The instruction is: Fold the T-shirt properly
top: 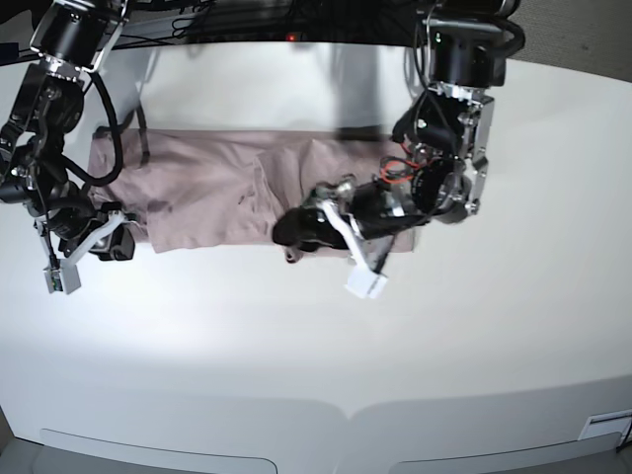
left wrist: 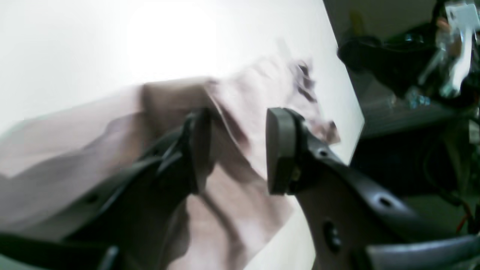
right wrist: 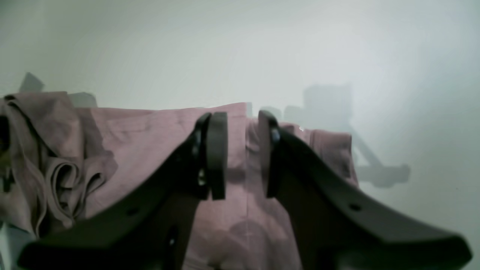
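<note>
The shirt [top: 197, 197] lies rumpled on the table [top: 296, 336], from ten o'clock to one o'clock in the base view. Both left jaws [left wrist: 238, 150] and right jaws [right wrist: 243, 155] stand spread.

- We see one dusty pink-mauve, short-sleeved T-shirt of thin, soft, plain fabric [top: 202, 173].
- We find it lying spread sideways, wrinkled and only partly folded over itself.
- We notice raised folds and small curled loops bunched near its middle.
- We see flatter fabric on both sides of that bunch, with an uneven outline and a rumpled end at the base view's left.
</note>
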Controlling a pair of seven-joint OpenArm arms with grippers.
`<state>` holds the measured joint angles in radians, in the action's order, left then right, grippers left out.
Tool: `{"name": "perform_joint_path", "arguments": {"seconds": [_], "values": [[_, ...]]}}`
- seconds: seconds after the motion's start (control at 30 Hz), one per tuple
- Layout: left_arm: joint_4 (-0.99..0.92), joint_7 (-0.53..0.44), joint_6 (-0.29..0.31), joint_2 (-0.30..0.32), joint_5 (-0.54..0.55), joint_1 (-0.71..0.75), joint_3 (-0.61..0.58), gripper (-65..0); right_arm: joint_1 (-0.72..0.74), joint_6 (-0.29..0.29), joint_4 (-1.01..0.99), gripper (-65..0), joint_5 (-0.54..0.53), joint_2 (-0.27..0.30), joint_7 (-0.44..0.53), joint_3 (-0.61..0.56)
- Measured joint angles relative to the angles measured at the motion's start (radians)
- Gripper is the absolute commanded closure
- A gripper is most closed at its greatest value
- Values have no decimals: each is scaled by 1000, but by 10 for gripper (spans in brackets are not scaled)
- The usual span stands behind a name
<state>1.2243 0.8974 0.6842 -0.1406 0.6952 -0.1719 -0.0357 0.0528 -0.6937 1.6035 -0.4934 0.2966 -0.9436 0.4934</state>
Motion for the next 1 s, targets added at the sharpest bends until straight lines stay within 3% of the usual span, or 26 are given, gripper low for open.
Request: {"name": "perform_joint_path", "arguments": {"seconds": [0.17, 0.37, 0.57, 0.83, 0.9, 1.0], "values": [[0, -81, 3, -3, -113, -9, -129, -229, 0, 0, 0, -152, 0, 0, -5, 0], [0, -161, 3, 0, -112, -11, -160, -230, 0, 0, 0, -152, 0, 0, -5, 0], [0, -27, 3, 3, -120, -74, -161, -230, 0, 0, 0, -152, 0, 0, -5, 0], [0, 76, 4, 5, -119, -219, -161, -230, 0, 0, 0, -152, 0, 0, -5, 0], [0, 69, 5, 4, -187, -227, -161, -229, 0, 0, 0, -152, 0, 0, -4, 0], [1, -19, 6, 11, -415, -212, -162, -229, 0, 0, 0, -152, 0, 0, -4, 0]]}}
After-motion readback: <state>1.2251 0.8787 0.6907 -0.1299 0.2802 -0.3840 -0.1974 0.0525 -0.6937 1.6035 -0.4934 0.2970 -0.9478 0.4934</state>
